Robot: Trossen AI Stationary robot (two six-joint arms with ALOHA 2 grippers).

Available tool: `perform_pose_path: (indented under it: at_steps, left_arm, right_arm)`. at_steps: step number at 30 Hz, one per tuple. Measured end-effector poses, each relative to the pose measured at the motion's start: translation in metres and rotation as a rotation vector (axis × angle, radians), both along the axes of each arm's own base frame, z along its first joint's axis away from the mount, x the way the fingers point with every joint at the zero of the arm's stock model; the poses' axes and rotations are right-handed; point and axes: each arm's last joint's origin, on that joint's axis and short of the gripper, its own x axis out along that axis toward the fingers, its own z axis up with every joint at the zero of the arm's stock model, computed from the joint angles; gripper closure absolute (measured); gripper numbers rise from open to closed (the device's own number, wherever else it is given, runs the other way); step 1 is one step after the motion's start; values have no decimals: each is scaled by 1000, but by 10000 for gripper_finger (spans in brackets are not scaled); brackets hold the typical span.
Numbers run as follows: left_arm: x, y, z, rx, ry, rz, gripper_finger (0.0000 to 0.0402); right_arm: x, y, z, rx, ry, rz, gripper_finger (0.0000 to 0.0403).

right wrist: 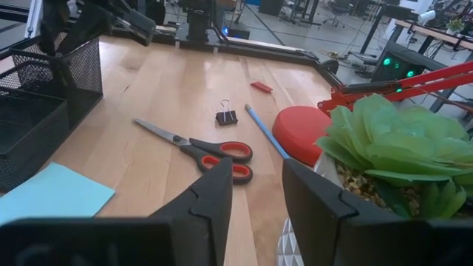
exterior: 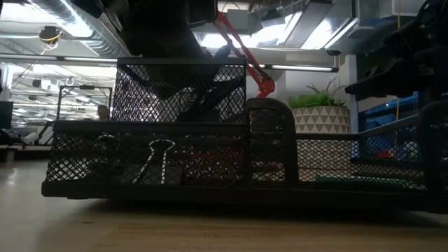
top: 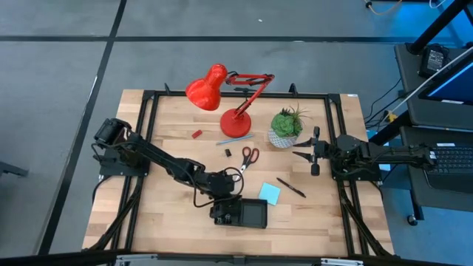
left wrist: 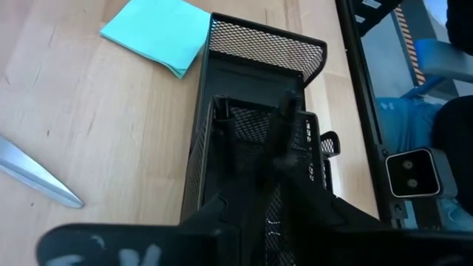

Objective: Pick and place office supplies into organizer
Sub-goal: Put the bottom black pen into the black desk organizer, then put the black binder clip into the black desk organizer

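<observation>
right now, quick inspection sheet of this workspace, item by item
surface: wooden table, bare planks between the items
job's things: black mesh organizer near the front edge; blue sticky-note pad beside it; scissors, binder clip, blue pencil, red piece and dark pen on the wood; another clip inside the organizer
clutter: red desk lamp, potted plant
grippers: left gripper over the organizer's tall end; right gripper open, waiting by the plant
cables: cable looped along the left arm
surroundings: grey floor, keyboard on a side desk

Sticky-note pad (top: pixel 269 193) just beside organizer (top: pixel 255 215)
</observation>
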Motion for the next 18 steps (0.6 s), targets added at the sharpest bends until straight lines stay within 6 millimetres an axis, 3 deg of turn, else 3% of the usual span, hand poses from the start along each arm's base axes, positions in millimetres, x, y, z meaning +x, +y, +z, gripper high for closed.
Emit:
perform_pose_path:
  at_steps: [10,18]
  left_arm:
    - [0,0,1,-7,1,-12,318]
    - [8,-7,19,-15,-62,-80,319]
  right_arm:
    - [0,0,0,-1,-4,0,280]
    - [0,0,0,-1,-3,0,280]
